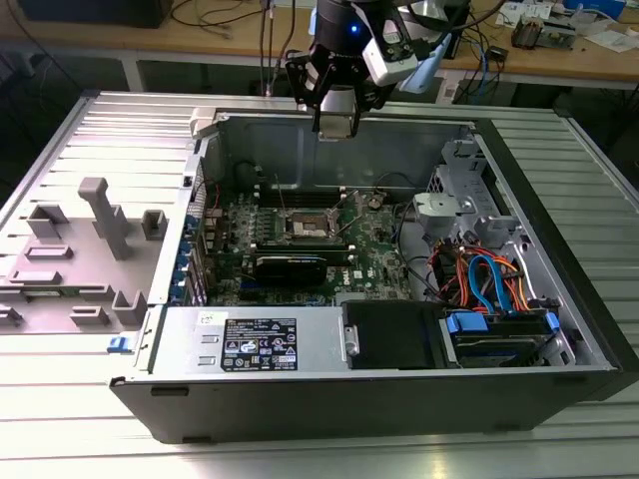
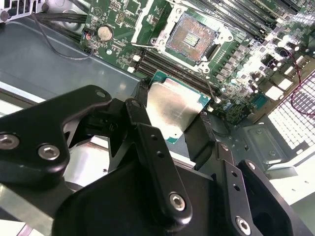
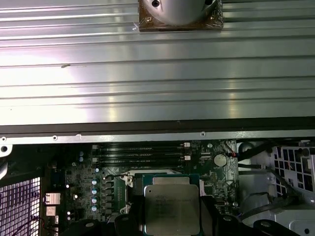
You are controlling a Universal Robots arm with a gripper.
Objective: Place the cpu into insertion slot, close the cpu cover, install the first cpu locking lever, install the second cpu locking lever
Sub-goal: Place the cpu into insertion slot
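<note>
Power supply label (image 1: 258,346): black sticker with white print and small symbols, too small to read.
White sticker (image 1: 209,318): dark marks, perhaps handwriting, unreadable.
cpu (image 3: 171,209): faint etched lines on its metal top, illegible.
Circuit board (image 2: 120,46): tiny white markings, none readable.

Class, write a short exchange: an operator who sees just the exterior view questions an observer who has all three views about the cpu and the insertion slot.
Operator: Is the gripper carrying anything?
Observer: Yes. In the second wrist view the cpu sits gripped between its fingers, silvery top facing the camera.
Operator: Is the insertion slot free?
Observer: In the second wrist view its contact field lies bare, with no chip seated in it.
</note>
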